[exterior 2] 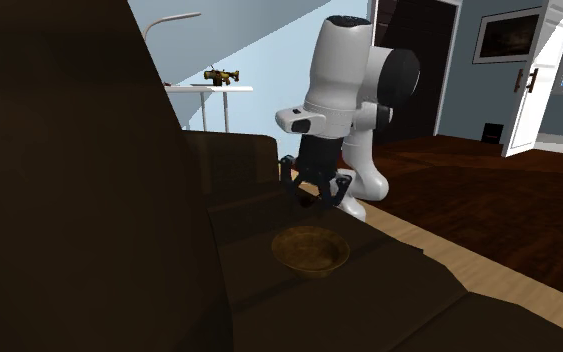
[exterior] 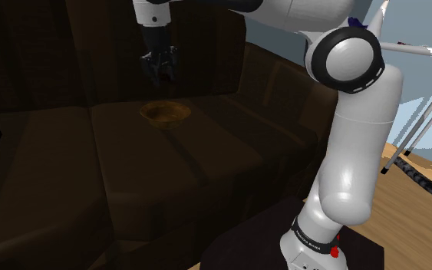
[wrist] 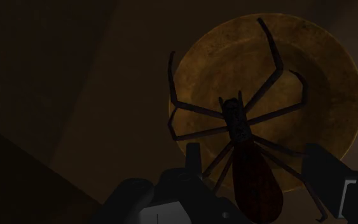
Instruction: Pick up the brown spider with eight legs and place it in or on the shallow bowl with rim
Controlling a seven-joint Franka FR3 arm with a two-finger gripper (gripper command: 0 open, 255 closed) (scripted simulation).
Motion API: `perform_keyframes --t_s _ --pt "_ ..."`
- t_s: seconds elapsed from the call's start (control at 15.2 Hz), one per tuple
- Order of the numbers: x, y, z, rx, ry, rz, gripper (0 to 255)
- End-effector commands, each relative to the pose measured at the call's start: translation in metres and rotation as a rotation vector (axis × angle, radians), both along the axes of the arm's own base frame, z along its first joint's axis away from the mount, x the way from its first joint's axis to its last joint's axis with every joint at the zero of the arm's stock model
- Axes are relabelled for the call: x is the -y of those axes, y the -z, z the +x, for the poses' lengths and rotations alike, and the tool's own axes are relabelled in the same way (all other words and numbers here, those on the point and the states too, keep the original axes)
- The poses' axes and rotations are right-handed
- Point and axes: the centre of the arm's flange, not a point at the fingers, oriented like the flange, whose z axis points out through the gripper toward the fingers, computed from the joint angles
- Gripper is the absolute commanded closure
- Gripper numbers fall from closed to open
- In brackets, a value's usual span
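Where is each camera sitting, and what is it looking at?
Shoulder view: beside the stand, looking down over the dark sofa; the white arm and gripper show.
Second exterior view: low by the sofa, facing the arm across the bowl.
Wrist view: on the hand, looking down past the black fingers at the brown spider over the bowl.
Shared: all three views see the bowl.

Spider (wrist: 237, 121) dark brown, abdomen reddish; bowl (wrist: 329, 69) mottled golden-brown; sofa (exterior: 176, 176) dark brown; claw (exterior: 160, 74) black.
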Motion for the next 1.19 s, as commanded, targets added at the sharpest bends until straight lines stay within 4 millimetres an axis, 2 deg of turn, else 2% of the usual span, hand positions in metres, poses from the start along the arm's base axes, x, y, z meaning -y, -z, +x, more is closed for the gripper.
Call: perform_keyframes --t_s 0.0,0.79,1.12 --pt "-0.011 0.008 0.004 0.0 0.001 0.0 255" --pt "-0.011 0.07 0.004 0.0 0.001 0.0 255" --pt "-0.011 0.07 0.004 0.0 0.001 0.0 255"
